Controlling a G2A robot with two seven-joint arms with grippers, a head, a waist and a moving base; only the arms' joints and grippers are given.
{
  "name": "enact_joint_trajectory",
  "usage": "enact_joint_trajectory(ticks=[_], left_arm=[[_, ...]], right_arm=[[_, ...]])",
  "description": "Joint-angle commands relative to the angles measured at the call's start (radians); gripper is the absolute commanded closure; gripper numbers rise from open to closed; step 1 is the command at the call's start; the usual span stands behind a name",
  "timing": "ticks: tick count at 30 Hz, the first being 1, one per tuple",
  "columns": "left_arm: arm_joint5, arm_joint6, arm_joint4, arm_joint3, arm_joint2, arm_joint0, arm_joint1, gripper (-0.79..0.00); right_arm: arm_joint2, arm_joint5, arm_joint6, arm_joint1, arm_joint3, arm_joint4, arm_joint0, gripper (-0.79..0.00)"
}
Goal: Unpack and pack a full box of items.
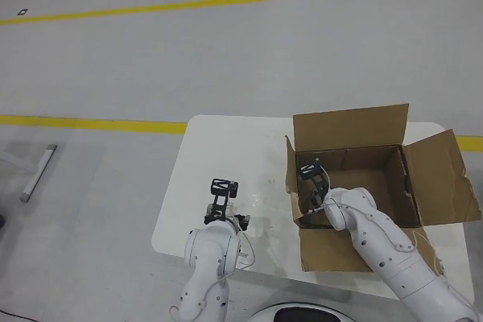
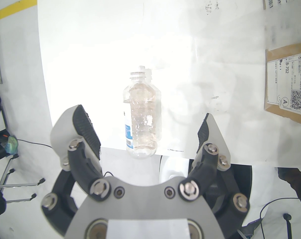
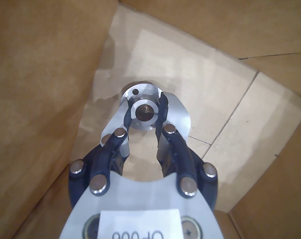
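1. The cardboard box [image 1: 350, 127] stood open on the white table [image 1: 225, 153], right of centre in the top view, with its flaps folded outward.
2. The right gripper [image 1: 312, 173] was down inside the box, close to the wall at the box's left side in that frame.
3. From the wrist, the right gripper [image 3: 145, 108] was clamped on a silvery round metal part [image 3: 140, 93]. Its fingers [image 3: 126, 119] pinched the raised collar around the central bore, and a wider flange with one small hole sat beneath.
4. The metal part hung low over the pale floor of the box [image 3: 215, 88], in a corner. I could not tell whether it touched the cardboard.
5. The left gripper [image 1: 224, 187] was over the table to the left of the box, low in the middle of the top view.
6. The left gripper [image 2: 144, 114] had its jaws spread wide with nothing held between them.
7. A clear plastic bottle [image 2: 140, 125] sat on the table at the edge nearest the robot, its base at that edge. It was beyond the open fingers [image 2: 85, 125] and apart from them.
8. White labels [image 2: 287, 85] were stuck on the outer side of the box [image 2: 268, 100] that faced the left arm.
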Motion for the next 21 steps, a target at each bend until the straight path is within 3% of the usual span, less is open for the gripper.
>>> enact_joint_trajectory(ticks=[1,21], left_arm=[[0.0,0.0,0.0,0.0,0.0,0.0,0.0,-0.785],[0.0,0.0,0.0,0.0,0.0,0.0,0.0,-0.785]], right_arm=[[0.011,0.004,0.003,0.002,-0.012,-0.006,-0.007,0.0],[0.138,0.015,0.072,0.027,-0.095,-0.056,-0.091,-0.015]])
